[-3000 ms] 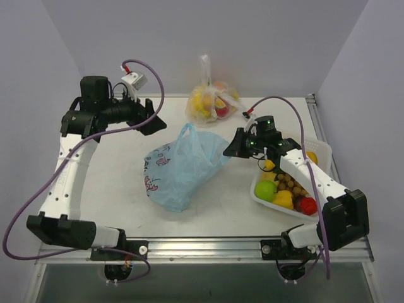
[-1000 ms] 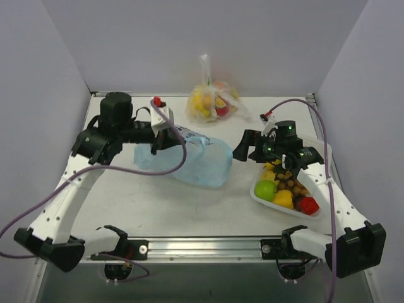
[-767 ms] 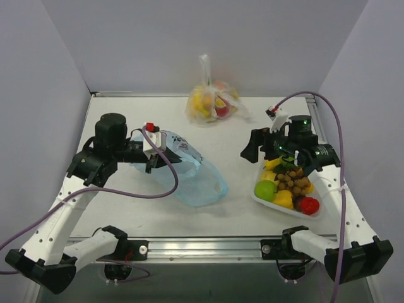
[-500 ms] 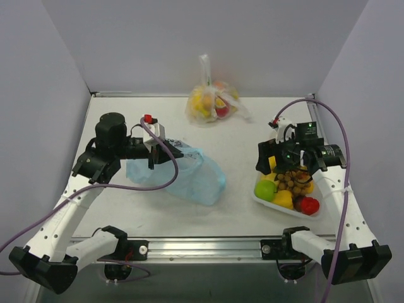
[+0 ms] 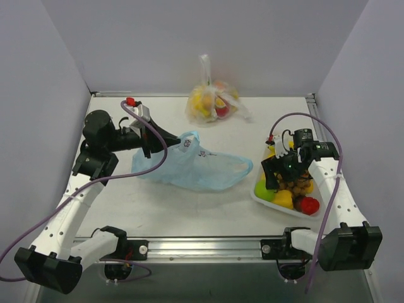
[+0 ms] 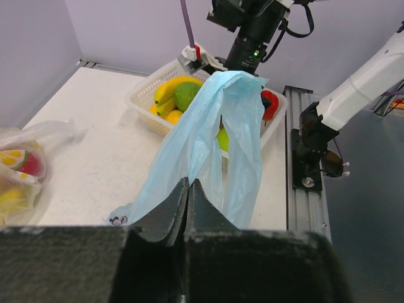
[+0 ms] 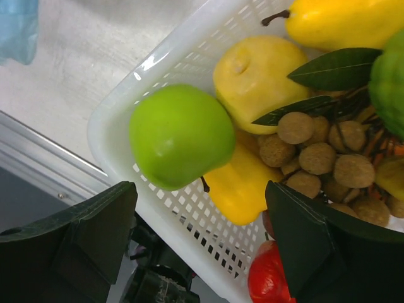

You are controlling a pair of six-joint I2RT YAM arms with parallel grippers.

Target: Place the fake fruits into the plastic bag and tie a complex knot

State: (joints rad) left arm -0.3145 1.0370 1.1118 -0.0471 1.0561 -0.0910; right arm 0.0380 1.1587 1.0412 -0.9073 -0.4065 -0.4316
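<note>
My left gripper [image 5: 172, 140] is pressed together on a fold of the light-blue bag [image 5: 202, 167]. Its wrist camera shows the two fingers [image 6: 170, 214] meeting with the plastic [image 6: 214, 126] pinched between them and hanging beyond in a long drape. From above, that bag lies stretched across the middle of the table, its left end lifted at the gripper and its right end near the white basket [image 5: 270, 201].

My right gripper [image 5: 281, 177] hangs over the basket's left side, spread wide and holding nothing. Its own camera shows the gap [image 7: 201, 208] spanning the green apple [image 7: 182, 136], which sits against the basket wall [image 7: 158, 57]. I cannot tell whether either finger touches the fruit. That view alone shows the brown grape cluster [image 7: 322, 154] and leaves clearly. The overhead and the left wrist camera show the clear bag of fruit [image 5: 211, 101] at the far edge.
</note>
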